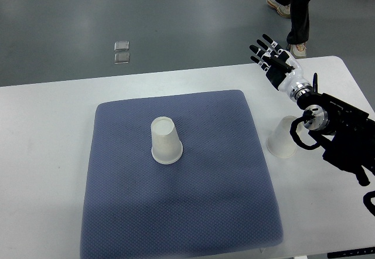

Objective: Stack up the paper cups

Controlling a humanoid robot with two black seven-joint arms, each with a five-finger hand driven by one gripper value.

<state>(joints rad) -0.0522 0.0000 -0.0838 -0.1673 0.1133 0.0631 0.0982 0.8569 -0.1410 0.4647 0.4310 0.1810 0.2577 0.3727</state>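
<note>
White table [47, 112], blue-grey quilted mat [193, 212] laid at its centre; all places taken from the mat.

Paper cup [166, 141]: white, upside down, standing on the mat a little up and left of its middle. No print or logo readable on it.

Second paper cup [282, 139]: white, also upside down, off the mat on the bare table just beside its right edge, about mid-height. Partly covered by the arm's black wrist joint and cable. No writing seen.

Right hand [273, 60]: arm enters from the picture's right edge; hand raised beyond the mat's top-right corner, over the table's far edge. Fingers spread and straight, black tips, holding nothing. Clear of both cups.

Floor beyond the table: two small clear square objects [122, 53], above the mat's top-left corner. A person's legs and shoes [293, 13] at top right, past the hand.
</note>
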